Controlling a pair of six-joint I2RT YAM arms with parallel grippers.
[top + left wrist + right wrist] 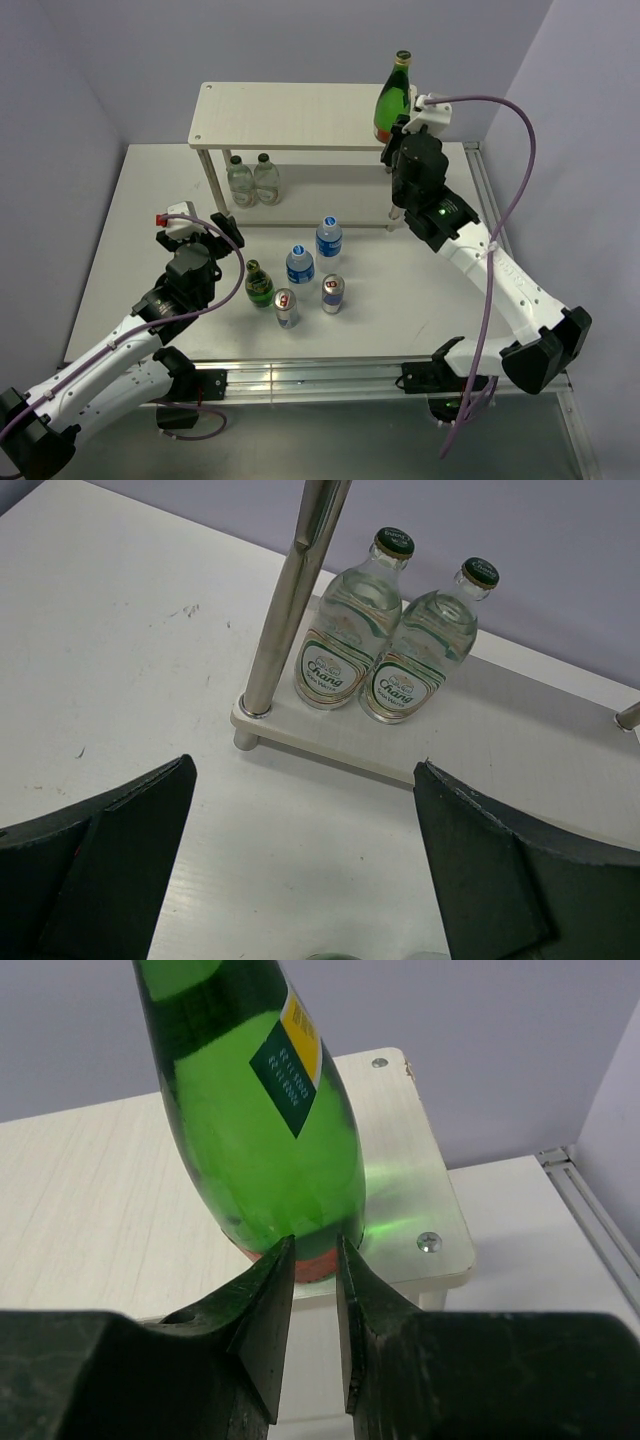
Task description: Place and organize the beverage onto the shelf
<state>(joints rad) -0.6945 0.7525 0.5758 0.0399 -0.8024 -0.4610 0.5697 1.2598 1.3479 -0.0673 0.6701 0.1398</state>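
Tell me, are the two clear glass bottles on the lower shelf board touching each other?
Touching. The left wrist view shows the two clear bottles pressed side by side, no gap between them.

Both arms have white link shells with black joint housings. A purple cable (505, 190) loops along the right arm; a matching one follows the left arm. Green indicator light (436, 211) on right wrist housing. Red tab (160, 217) on left end effector (205, 228). End effector fingers (265, 1310) are matte black wedges.

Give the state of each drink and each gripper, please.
Green bottle: upright on shelf top.
Other green bottle: upright on table.
Water bottles: upright, capped, on table.
Cans: upright on table.
Clear bottles: upright, capped, lower board.
Left gripper: open, empty.
Right gripper: nearly shut, empty.
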